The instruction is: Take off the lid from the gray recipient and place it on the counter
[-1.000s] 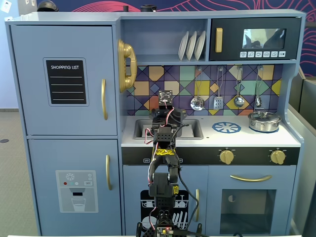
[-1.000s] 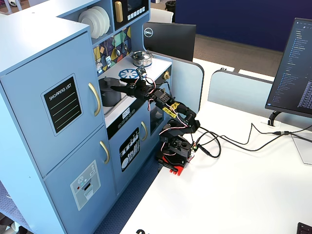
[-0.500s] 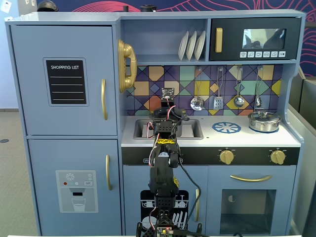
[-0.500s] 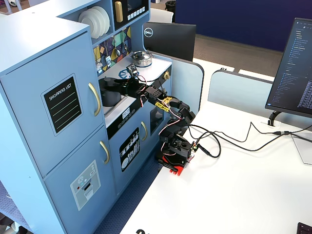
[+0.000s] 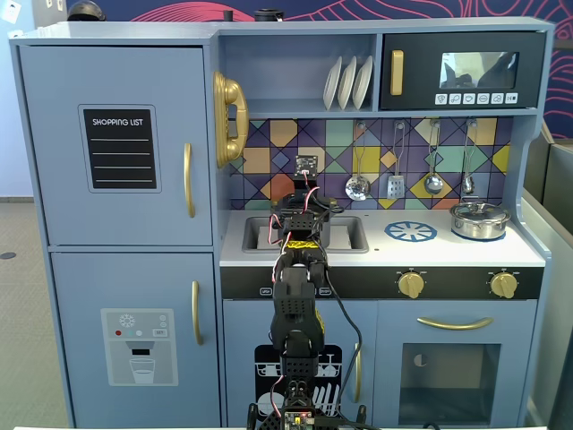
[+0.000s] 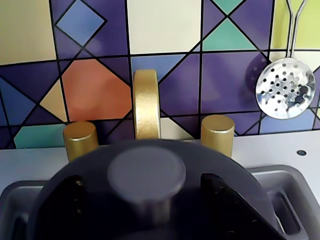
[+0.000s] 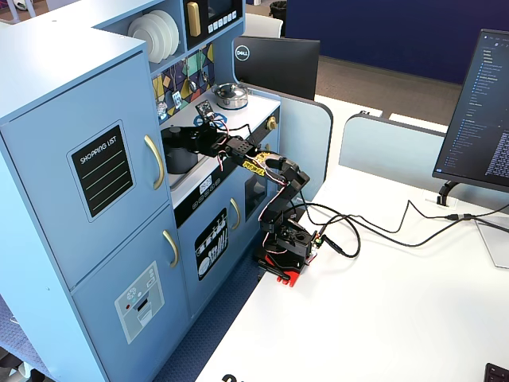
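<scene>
The black, wire-draped robot arm (image 7: pixel 270 187) rises from its red-footed base, bends at the elbow and stretches level out to the left in a fixed view. Its black two-finger end effector (image 7: pixel 176 142) sits at the far end of that reach, and whether the jaws are parted or closed cannot be made out.

White counter (image 5: pixel 376 251) w/ recessed sink (image 5: pixel 354 235) at left, blue burner ring (image 5: pixel 411 232) mid, silver pot (image 5: pixel 479 220) at right.
</scene>
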